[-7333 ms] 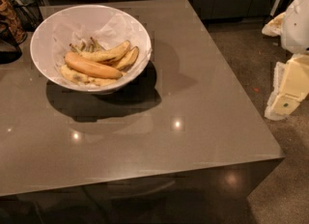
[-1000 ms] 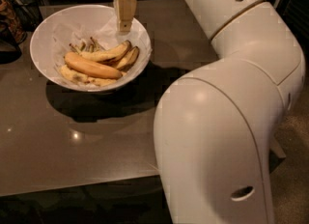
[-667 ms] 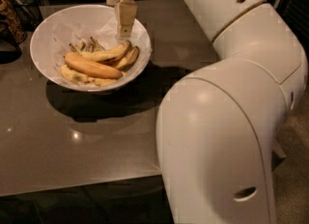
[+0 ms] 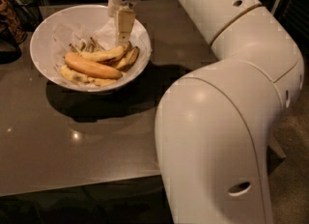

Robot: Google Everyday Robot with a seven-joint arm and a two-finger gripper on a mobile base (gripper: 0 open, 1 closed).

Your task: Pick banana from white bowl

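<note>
The white bowl (image 4: 53,35), wide and lined with crinkled white paper, stands on the far left of the grey table (image 4: 96,136). Several bananas lie in it: an orange-yellow one (image 4: 91,66) in front, paler and browned ones (image 4: 113,53) behind it. My gripper (image 4: 124,38) reaches down from the top over the bowl's right side, its tip just above the right end of the back bananas. Nothing shows in its hold.
My large white arm (image 4: 231,121) fills the right half of the view and hides the table's right side. A dark patterned object (image 4: 12,18) sits beyond the bowl at the far left edge. The table's front edge runs along the bottom.
The gripper has come down a little lower into the bowl, closer to the back bananas. The bananas and bowl have not moved.
</note>
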